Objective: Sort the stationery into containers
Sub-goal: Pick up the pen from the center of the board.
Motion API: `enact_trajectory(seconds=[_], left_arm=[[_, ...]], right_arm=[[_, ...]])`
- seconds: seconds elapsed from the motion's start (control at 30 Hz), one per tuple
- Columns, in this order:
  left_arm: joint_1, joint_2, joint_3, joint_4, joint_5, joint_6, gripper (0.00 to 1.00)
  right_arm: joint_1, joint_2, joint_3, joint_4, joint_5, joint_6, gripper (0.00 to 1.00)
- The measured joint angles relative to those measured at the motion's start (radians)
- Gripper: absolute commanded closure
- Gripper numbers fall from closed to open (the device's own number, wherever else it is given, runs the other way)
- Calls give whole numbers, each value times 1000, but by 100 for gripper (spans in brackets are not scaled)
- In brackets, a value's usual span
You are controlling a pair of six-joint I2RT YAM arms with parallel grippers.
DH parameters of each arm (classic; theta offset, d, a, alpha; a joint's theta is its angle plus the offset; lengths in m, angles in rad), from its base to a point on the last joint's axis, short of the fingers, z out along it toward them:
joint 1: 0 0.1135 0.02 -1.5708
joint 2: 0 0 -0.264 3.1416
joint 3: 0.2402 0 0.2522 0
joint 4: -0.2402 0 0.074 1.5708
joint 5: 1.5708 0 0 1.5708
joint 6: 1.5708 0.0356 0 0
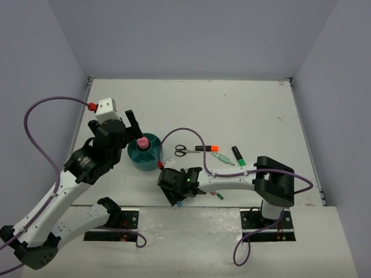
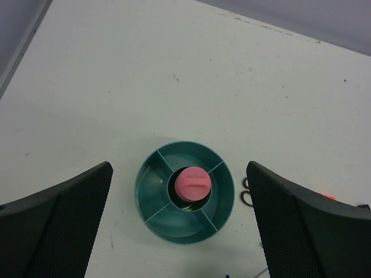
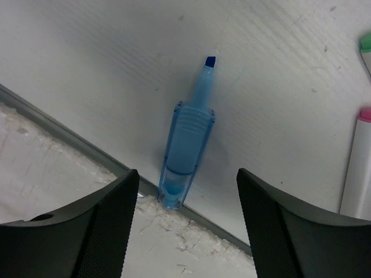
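**Top external view.** The left arm rises from its base and bends forward, placing the left gripper (image 1: 133, 126) just beside the teal organizer (image 1: 144, 153). The pink tube (image 1: 141, 142) stands upright in the organizer. The right arm folds leftward and low, with the right gripper (image 1: 174, 194) near the table's near edge.

**Left wrist view.** The jaws stand wide apart and hold nothing. The organizer lies below and between them, with the pink tube in its centre compartment.

**Right wrist view.** The jaws stand apart on either side of the light-blue pen (image 3: 188, 153) without touching it. The pen lies flat with its rear end at the table-edge seam.
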Motion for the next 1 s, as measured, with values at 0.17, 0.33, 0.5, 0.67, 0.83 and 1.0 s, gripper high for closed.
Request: enact_trajectory(seconds=[0.17, 0.33, 0.5, 0.67, 0.83, 1.0], left_arm=[[0, -31, -14, -16, -8, 7, 0], [0, -43, -41, -20, -14, 9, 0], [0, -52, -56, -25, -13, 9, 0], [0, -76, -64, -17, 27, 9, 0], [0, -111, -105, 43, 190, 3, 0], [-1, -144, -194, 203, 425, -41, 0]], right_arm=[[6, 61, 35, -36, 11, 19, 54], [33, 111, 82, -71, 38, 30, 66], [38, 115, 83, -80, 55, 34, 85], [38, 105, 80, -109, 105, 31, 92], [37, -7, 36, -156, 203, 24, 93], [32, -239, -15, -153, 347, 18, 97]])
